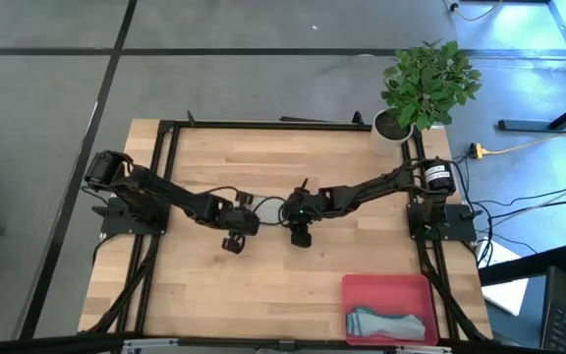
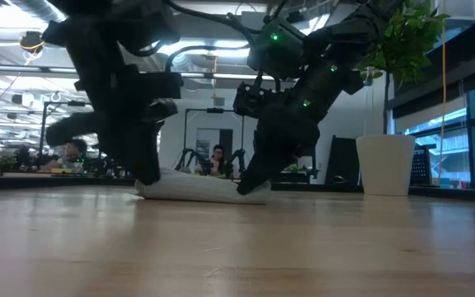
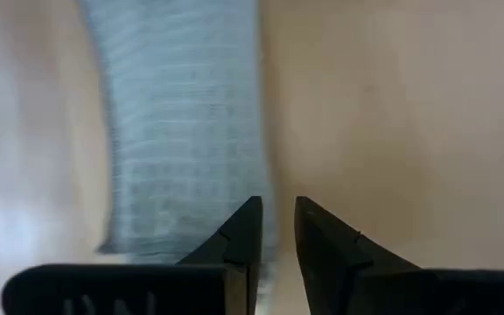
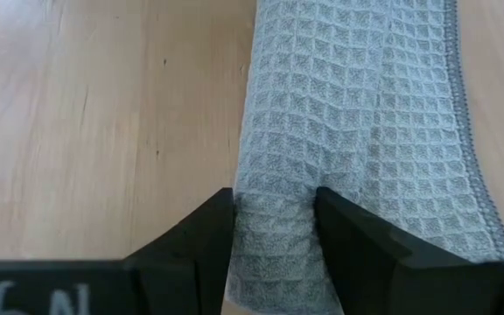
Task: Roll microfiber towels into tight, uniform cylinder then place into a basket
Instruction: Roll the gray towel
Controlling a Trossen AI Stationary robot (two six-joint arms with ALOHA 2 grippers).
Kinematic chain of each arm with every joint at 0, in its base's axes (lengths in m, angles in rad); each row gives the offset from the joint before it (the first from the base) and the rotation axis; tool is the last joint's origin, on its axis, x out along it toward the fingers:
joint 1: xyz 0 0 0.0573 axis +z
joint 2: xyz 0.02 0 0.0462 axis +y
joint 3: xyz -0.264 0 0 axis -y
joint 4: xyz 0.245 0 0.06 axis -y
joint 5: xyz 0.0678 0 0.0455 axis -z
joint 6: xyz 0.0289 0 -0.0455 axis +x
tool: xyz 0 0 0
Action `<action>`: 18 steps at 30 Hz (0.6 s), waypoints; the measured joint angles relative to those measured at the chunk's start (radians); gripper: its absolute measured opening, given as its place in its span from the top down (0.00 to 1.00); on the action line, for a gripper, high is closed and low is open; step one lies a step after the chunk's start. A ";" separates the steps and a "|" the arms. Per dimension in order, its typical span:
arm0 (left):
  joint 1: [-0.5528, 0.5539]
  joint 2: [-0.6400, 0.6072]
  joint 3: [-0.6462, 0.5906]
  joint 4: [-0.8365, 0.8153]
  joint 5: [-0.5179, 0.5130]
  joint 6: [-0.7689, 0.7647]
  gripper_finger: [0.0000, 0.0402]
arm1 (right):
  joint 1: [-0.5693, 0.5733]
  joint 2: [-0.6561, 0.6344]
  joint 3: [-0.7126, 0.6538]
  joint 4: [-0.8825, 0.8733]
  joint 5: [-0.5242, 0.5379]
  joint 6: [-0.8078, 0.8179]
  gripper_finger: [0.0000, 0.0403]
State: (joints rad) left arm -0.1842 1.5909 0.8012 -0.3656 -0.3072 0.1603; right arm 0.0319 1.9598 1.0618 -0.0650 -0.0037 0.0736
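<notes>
We pinch one end of the grey-green towel (image 4: 357, 131), rolled at the table's middle, with our right gripper (image 4: 274, 236). Our left gripper (image 3: 276, 232), fingers nearly together, holds nothing beside the other end. We should grip both ends evenly before lifting to the basket (image 1: 357, 287).

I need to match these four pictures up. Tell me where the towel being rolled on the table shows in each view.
High view: mostly hidden under the two grippers at table centre; a pale patch of it shows between them.
Low view: the towel lies as a pale roll on the wood between both arms.
Left wrist view: the towel lies ahead of the left gripper.
Right wrist view: the right gripper pinches its end.
Shared landmark: the wooden table.
</notes>
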 joint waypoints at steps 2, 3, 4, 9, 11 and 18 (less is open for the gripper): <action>-0.004 0.000 -0.006 0.009 -0.049 0.001 0.86 | 0.000 0.000 0.000 0.000 0.000 0.000 0.59; -0.008 0.000 -0.006 0.009 -0.069 0.001 0.86 | 0.000 0.000 0.000 0.000 0.000 0.000 0.59; -0.012 0.000 -0.006 0.009 -0.077 0.000 0.86 | 0.000 0.000 0.000 0.000 0.000 0.000 0.59; -0.031 0.000 -0.006 0.007 -0.084 -0.019 0.86 | 0.000 0.000 0.000 0.001 0.001 0.000 0.59; -0.039 0.000 -0.006 0.011 -0.100 -0.031 0.85 | 0.000 0.000 0.000 0.002 0.001 0.000 0.59; -0.054 0.000 -0.006 0.011 -0.105 -0.047 0.78 | 0.000 0.000 0.000 0.007 0.002 0.001 0.59</action>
State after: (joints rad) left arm -0.2386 1.5906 0.7956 -0.3542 -0.4125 0.1129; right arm 0.0319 1.9598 1.0615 -0.0582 -0.0021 0.0742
